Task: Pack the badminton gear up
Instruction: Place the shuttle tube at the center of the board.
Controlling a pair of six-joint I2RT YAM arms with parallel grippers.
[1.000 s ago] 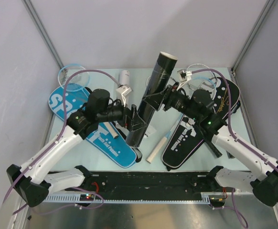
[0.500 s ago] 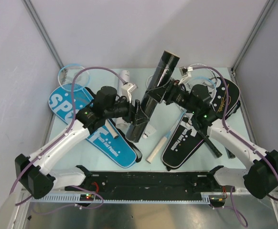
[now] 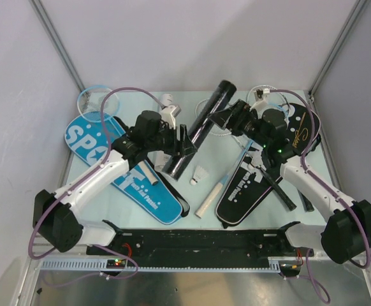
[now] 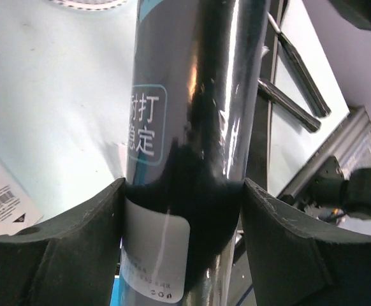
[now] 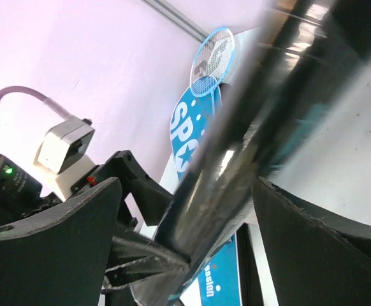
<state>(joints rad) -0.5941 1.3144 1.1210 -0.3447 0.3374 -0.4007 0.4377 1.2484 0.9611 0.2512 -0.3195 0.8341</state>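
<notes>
On the table [image 3: 189, 102] we note the blue cover [image 3: 83, 137] lying flat at the left and the black cover [image 3: 255, 185] flat at the right. A cream racket grip [image 3: 208, 202] lies between them.

Next in size is the black tube [image 3: 204, 124]. It is lifted off the surface and tilted, low end toward the arm bases and high end toward the back wall, between the two arms. The skin is glossy with printed labels. We judge it hollow, light and stiff, slick under the pads, and likely to swivel if held at one spot only. A hard squeeze could dent the wall. The best hold looks to be across the width, one grip low and one high.

The left gripper [image 4: 182, 191] has its pads pressed on both sides of the tube's lower part, pinching it at the white sticker.

The right gripper [image 5: 185, 185] has its fingers spread around the upper part, with a gap showing on one side. It straddles the tube without carrying it, so we reckon the left bears the load alone.

The shuttlecock [image 3: 199, 174] is white and lies on the table near the tube's low end. It looks near weightless, and the feathers look crushable. Take it by the cork.
</notes>
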